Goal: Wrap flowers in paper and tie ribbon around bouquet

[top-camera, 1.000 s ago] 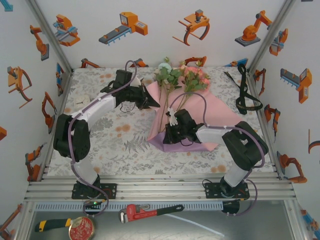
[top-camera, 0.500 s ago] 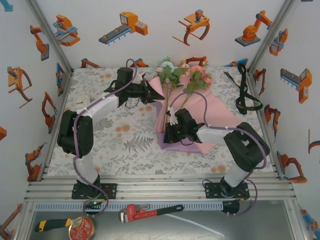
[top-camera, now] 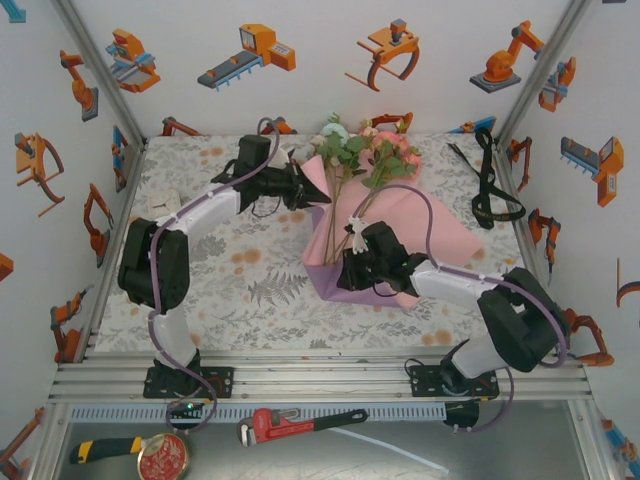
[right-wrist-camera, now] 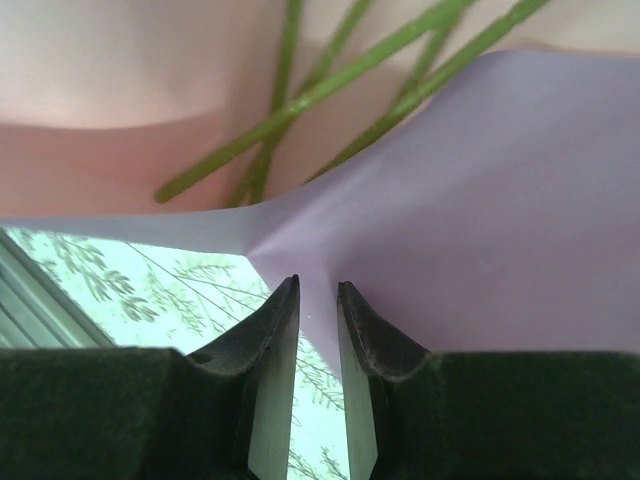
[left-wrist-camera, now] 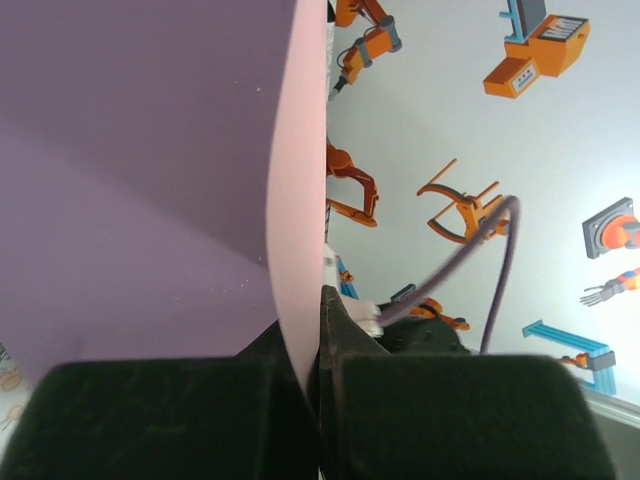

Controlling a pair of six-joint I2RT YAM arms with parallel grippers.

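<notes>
Flowers [top-camera: 348, 158] lie on paper [top-camera: 445, 228], blooms pointing away, stems nearward.

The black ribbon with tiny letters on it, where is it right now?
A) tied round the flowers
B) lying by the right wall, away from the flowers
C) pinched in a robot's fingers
B: the long narrow black fabric ribbon lies loose on the floral table cover near the right wall, apart from the pink and cream artificial flowers.
</notes>
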